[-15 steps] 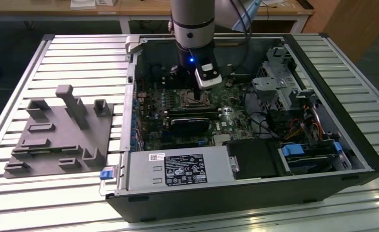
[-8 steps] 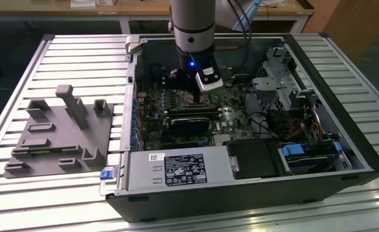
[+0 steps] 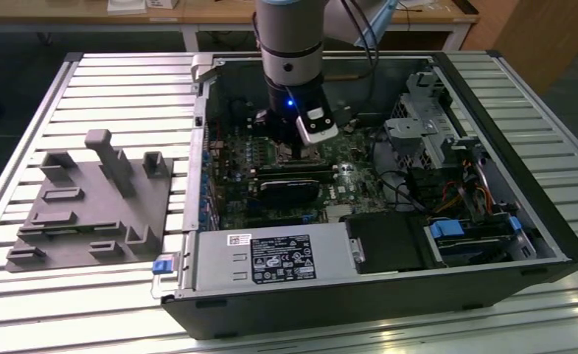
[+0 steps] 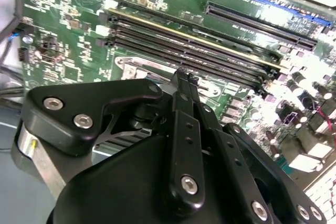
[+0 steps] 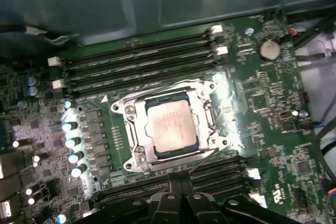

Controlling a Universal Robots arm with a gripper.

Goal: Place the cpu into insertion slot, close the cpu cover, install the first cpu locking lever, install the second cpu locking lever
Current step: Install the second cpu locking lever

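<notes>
The cpu [image 5: 172, 127] sits in the insertion slot [image 5: 140, 153], with the cpu cover [image 5: 206, 113] down around it. The tool [image 5: 181, 179] hangs just beside the slot, its fingers together.

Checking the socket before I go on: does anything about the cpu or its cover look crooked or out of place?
Nothing stands out. In the first wrist view the cpu lies flat and square in the insertion slot, with the cpu cover framing it evenly.

This looks like a robotics lab or test workshop. An opened computer case [image 3: 388, 221] lies on a slatted aluminium worktable [image 3: 122, 81] beside a grey fixture block [image 3: 88, 206], under a robot arm [image 3: 289, 44]. Wooden desks [image 3: 220, 15] stand behind.
</notes>
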